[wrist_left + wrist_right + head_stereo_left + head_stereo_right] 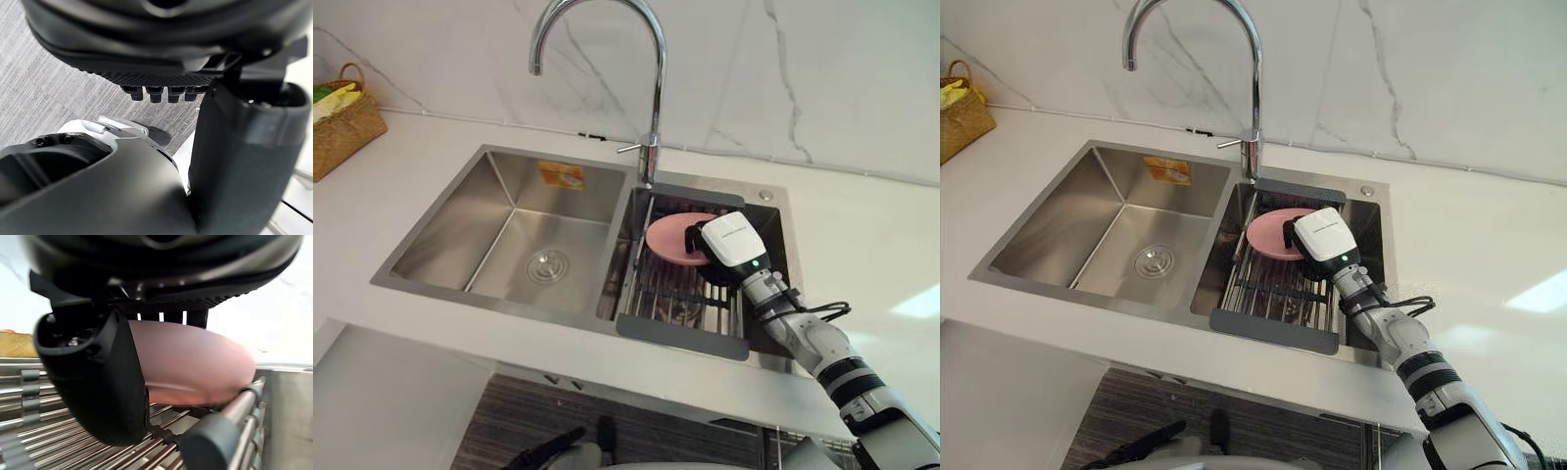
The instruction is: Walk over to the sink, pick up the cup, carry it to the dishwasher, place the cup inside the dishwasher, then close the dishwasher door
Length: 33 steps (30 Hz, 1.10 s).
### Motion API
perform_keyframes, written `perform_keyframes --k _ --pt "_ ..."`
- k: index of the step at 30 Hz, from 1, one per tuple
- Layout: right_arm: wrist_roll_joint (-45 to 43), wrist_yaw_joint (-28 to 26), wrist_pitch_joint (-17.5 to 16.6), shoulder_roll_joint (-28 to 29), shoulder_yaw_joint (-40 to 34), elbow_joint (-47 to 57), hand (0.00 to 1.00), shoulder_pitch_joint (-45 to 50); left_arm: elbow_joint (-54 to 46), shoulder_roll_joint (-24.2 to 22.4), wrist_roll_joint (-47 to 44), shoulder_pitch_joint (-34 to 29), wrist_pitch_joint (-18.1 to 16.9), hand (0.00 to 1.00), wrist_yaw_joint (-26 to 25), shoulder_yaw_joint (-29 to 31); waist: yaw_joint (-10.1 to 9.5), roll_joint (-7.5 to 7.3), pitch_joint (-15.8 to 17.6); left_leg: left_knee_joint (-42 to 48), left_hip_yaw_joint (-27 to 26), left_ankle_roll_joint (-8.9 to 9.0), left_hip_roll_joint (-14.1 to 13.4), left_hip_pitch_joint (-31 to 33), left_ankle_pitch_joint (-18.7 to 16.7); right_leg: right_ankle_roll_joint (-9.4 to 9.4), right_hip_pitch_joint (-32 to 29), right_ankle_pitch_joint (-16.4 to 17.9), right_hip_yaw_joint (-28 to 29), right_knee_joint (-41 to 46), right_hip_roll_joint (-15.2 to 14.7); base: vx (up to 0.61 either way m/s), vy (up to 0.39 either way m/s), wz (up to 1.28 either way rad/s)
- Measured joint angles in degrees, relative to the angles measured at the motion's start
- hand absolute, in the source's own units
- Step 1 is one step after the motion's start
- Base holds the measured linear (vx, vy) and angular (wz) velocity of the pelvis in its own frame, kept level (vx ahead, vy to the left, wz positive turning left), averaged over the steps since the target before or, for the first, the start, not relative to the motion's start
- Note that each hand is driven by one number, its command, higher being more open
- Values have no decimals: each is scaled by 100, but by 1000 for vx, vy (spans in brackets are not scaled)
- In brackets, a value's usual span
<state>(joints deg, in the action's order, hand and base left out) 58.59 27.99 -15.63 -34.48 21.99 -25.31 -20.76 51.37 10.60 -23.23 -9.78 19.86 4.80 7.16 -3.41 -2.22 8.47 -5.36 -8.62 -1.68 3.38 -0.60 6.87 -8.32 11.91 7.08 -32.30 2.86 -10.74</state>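
The cup (668, 239) is pink, wide and shallow, and rests tilted on the wire rack (677, 294) in the sink's right basin. My right hand (734, 245), with its white back cover, reaches down onto the cup from the right. In the right wrist view the cup (195, 367) lies between the thumb (102, 382) on its near side and the fingers (161, 316) hooked over its upper rim, while it still sits on the rack bars. My left hand (146, 49) hangs low over grey floor, fingers relaxed, holding nothing.
A steel double sink (431, 230) is set in a white counter, its left basin (533, 250) bare with a drain. A tall curved faucet (651, 98) rises behind the divider. A woven basket (337, 122) stands at the far left. A marble wall backs the counter.
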Motion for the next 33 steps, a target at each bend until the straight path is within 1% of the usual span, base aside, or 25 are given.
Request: perform_keyframes --k 7,11,13,14,16,17,18,19,20,23,25,27,28,29,31,32,33 --pt "222 2 -254 -336 86 110 0 -9 2 0 24 -1 -29 100 10 -6 -3 -1 0 1 -1 0 0 0 0 -1 -6 0 8 13 -5 -20 -36 0" --pt "229 12 -286 -531 83 329 0 -8 2 0 28 -2 -32 100 12 -4 5 0 0 2 -12 0 -1 0 0 -1 -13 0 41 17 -8 0 0 0" --pt "228 131 -318 -657 -42 605 0 -1 3 0 27 -14 -34 100 12 12 52 1 -1 4 -29 0 -1 -1 0 -1 -18 -1 65 22 -13 0 0 -3" --pt "226 252 -344 -661 -270 911 0 9 5 0 27 -33 -35 100 12 21 125 8 -3 7 -52 0 -4 -2 0 -1 -28 -2 86 33 -18 0 0 -8" --pt "223 414 -366 -681 -618 1311 0 30 5 -8 27 -38 -35 100 11 16 158 20 -9 4 -142 -17 -22 -6 -14 4 -67 -6 146 42 -18 -13 -11 -20" --pt "221 611 -380 -737 -1045 1713 0 38 7 -16 26 -38 -35 100 7 16 157 31 -15 4 -215 -43 -43 -22 -33 18 -100 -17 244 46 -14 -22 -22 -28" --pt "216 698 -379 -774 -1238 1878 0 62 8 -16 27 -38 -35 100 7 14 159 32 -16 5 -259 -51 -48 -39 -41 20 -102 -24 266 50 -14 -19 -24 -33" --pt "213 863 -380 -864 -1637 2166 0 104 25 -16 28 -41 -35 100 5 10 172 35 -21 4 -313 -57 -57 -85 -67 21 -104 -28 335 80 -21 -8 -19 -27" --pt "205 994 -380 -960 -2004 2401 0 129 39 -12 73 -58 -35 100 -6 10 228 40 -44 2 -357 -62 -68 -116 -92 21 -127 -28 391 127 -30 -9 -16 -27" --pt "103 1174 -382 -1163 -2700 2845 0 327 72 13 219 -73 -36 100 -40 -31 332 58 -127 2 -573 -35 -120 -142 -154 27 -273 -32 588 254 -39 2 -9 -41" --pt "39 1282 -407 -1235 -3313 3111 0 809 130 98 432 -70 -36 100 -46 -148 501 63 -191 2 -785 -27 -191 -223 -197 29 -396 -32 793 432 -34 13 -20 -55" --pt "-74 1290 -421 -1236 -3592 3133 0 1226 193 191 536 -52 -34 100 -44 -307 659 70 -243 3 -992 -19 -261 -287 -226 34 -547 -35 1020 605 -19 6 -7 -66" --pt "-110 1280 -434 -1235 -3767 3129 0 1519 279 250 543 -4 -24 100 -40 -437 754 72 -247 3 -1174 -8 -299 -325 -244 42 -656 -41 1196 706 -5 -9 7 -74" --pt "-136 1263 -452 -1234 -3857 3127 0 1678 297 262 541 11 -5 100 -40 -484 783 73 -247 3 -1289 0 -320 -339 -257 49 -730 -46 1315 756 5 -40 20 -95" --pt "-324 1213 -486 -1121 -4050 3037 0 2133 327 296 521 25 62 100 -39 -545 913 80 -245 2 -1790 18 -452 -352 -285 176 -1101 -160 1666 933 102 -83 18 -116" --pt "-358 1213 -486 -1036 -4085 3000 0 2188 350 304 518 41 69 100 -39 -544 924 78 -240 3 -1952 28 -489 -353 -294 210 -1221 -201 1707 984 134 -125 9 -141" --pt "-468 1215 -480 -831 -4126 2924 0 2219 414 310 508 97 76 100 -41 -545 937 82 -219 5 -2312 56 -569 -350 -319 287 -1452 -331 1679 1034 199 -156 -2 -157"
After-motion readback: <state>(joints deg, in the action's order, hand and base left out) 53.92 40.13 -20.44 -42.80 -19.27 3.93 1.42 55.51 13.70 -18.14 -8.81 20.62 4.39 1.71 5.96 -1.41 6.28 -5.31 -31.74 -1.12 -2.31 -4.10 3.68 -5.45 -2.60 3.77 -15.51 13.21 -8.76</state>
